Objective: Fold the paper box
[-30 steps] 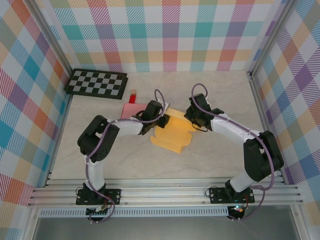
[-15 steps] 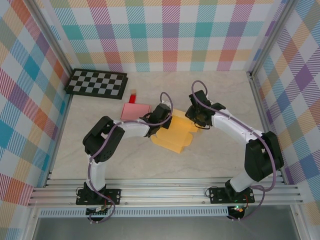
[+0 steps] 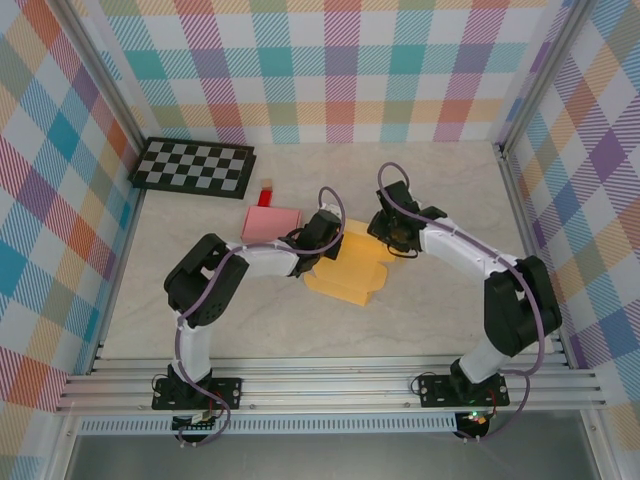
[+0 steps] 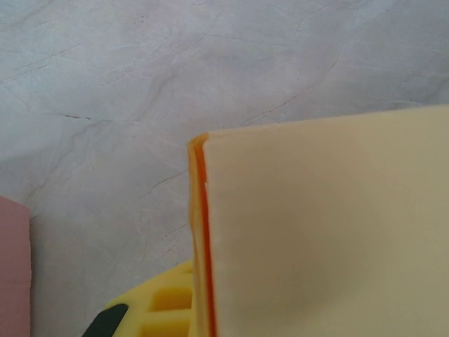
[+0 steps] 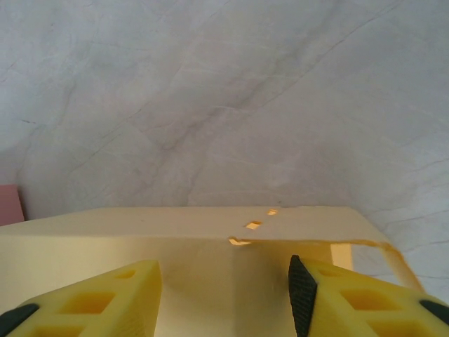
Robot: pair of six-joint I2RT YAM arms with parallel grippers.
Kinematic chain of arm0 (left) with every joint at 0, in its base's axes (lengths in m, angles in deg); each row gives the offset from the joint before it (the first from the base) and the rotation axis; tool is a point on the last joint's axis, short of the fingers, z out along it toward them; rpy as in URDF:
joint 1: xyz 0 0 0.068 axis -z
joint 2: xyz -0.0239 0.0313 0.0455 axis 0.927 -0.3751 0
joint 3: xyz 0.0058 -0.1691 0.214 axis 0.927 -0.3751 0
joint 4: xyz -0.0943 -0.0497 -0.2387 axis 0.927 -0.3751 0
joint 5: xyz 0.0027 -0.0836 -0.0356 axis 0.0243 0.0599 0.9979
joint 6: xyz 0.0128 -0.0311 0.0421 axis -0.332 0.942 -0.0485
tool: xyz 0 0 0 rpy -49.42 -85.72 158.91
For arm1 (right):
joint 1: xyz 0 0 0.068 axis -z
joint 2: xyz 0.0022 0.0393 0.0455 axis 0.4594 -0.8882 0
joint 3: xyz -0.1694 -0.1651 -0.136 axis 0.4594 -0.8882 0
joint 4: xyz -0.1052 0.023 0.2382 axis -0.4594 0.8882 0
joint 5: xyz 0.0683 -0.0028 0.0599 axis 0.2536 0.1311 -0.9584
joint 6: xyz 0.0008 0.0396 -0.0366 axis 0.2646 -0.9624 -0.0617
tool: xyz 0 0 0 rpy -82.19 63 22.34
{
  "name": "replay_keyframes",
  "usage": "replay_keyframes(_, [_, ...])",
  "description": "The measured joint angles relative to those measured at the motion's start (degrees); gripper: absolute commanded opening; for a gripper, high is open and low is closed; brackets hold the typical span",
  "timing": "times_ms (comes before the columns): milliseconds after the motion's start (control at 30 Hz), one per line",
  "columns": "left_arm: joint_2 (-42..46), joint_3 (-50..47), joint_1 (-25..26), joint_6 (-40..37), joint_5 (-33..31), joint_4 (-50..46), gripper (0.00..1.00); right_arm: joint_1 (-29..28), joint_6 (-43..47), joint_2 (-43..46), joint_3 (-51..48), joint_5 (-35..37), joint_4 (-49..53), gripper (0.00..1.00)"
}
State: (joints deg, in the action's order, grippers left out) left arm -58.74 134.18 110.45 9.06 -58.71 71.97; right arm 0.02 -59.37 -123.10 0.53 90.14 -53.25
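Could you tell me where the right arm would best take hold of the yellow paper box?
Probably the slotted edge of the yellow paper box, from its far right side: it lies across the gap between the right gripper's open fingers, thin enough to pinch. The left gripper is shut on the opposite flap.

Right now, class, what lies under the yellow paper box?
The paper box lies on the pale marbled table, which shows round its near edges. Anything directly beneath its flat panels is covered and cannot be seen.
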Motion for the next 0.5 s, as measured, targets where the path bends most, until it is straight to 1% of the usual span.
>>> replay_keyframes(67, [0.2, -0.3, 0.0, 0.2, -0.2, -0.1, 0.0, 0.3, -0.1, -0.5, -0.5, -1.2, -1.7, 0.52])
replay_keyframes(200, [0.5, -0.6, 0.1, 0.8, -0.3, -0.3, 0.0, 1.2, -1.7, -0.1, -3.0, -4.5, -7.3, 0.35])
replay_keyframes(233, [0.6, -0.6, 0.1, 1.0, -0.3, -0.4, 0.0, 1.3, -2.3, 0.2, -3.7, -5.2, -8.7, 0.32])
replay_keyframes(500, [1.2, -0.7, 0.2, 3.5, -1.2, -2.0, 0.0, 1.2, -4.6, 1.2, -4.9, -6.5, -10.2, 0.31])
